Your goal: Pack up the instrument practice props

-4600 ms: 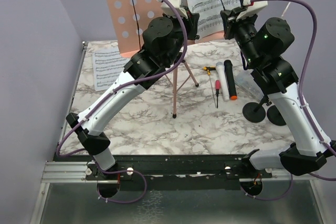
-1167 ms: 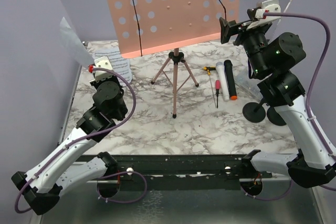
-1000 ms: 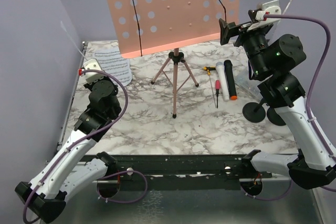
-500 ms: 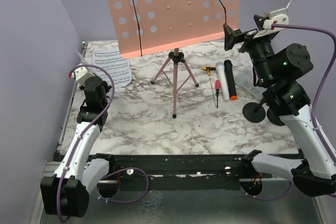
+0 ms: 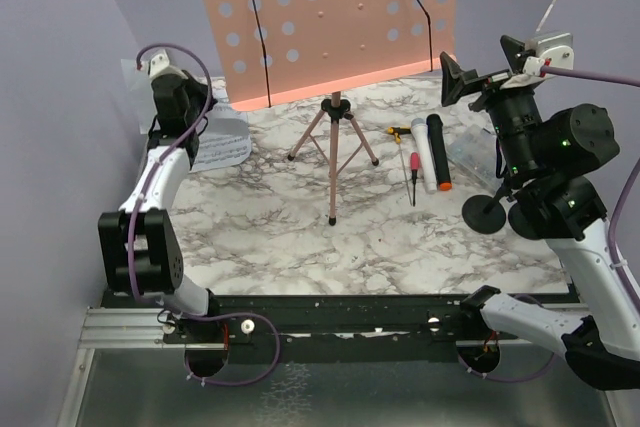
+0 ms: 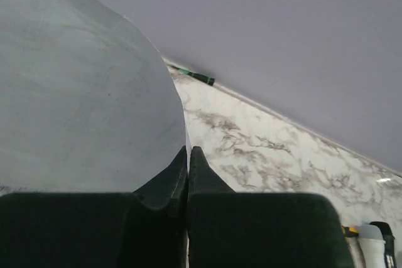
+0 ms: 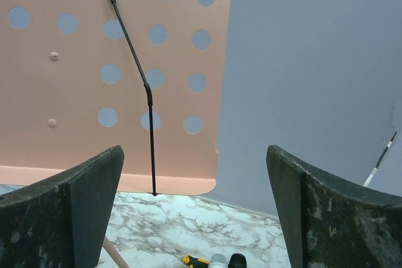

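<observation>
The pink music rest (image 5: 330, 17) stands on its tripod (image 5: 335, 147) at the back, its perforated board bare. At the far left my left gripper (image 5: 195, 104) is shut on a white sheet-music page (image 6: 81, 105), which rises pale beside the wall (image 5: 133, 64). Another page (image 5: 218, 142) lies flat below it. My right gripper (image 5: 480, 69) hangs open and empty right of the board (image 7: 113, 73), above the white microphone (image 5: 421, 152) and black microphone (image 5: 438, 152). Two black round-based holders (image 5: 490, 213) sit below the right arm.
A red-handled screwdriver (image 5: 412, 173) lies left of the microphones, and a yellow-and-black tool (image 5: 398, 131) lies behind it. A clear plastic box (image 5: 468, 152) is partly hidden by the right arm. Purple walls close in the left, back and right.
My left arm has swung from the music rest out to the far left corner, carrying the page with it. The right gripper has drifted right, away from the board, and has opened.
</observation>
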